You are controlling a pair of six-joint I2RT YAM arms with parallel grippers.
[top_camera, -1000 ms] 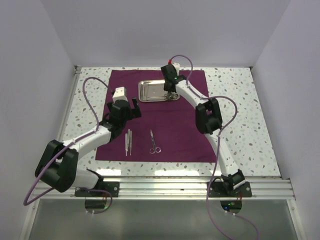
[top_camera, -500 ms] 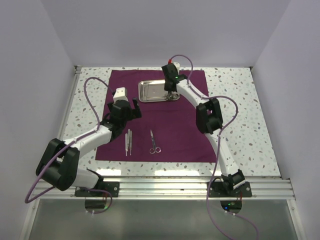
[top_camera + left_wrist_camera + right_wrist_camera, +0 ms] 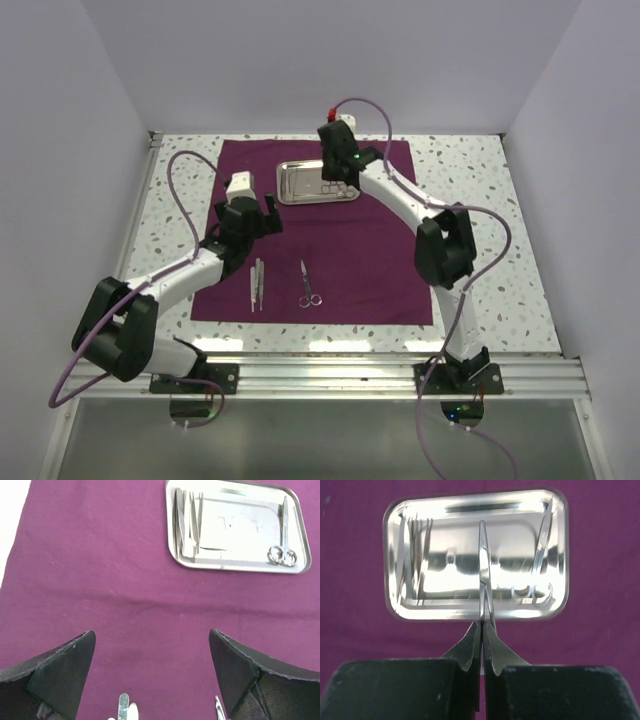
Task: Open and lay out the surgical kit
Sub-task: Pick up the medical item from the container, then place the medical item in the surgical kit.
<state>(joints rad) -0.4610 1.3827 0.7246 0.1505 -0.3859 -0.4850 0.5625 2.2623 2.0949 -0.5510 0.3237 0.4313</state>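
At left centre the left fingers (image 3: pixel 65 667) gape wide and empty over the spread maroon cloth (image 3: pixel 330 255). Upper middle, the right fingers (image 3: pixel 465 650) pinch a slim silver instrument (image 3: pixel 482 555) (edge-on, hard to name) above the steel tray (image 3: pixel 445 587). I'd lift it straight up, clear of the rim, before swinging clothward.

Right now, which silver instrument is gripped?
The slim pointed instrument pinched in the right gripper's shut jaws over the tray; the rest lie in the tray or on the cloth.
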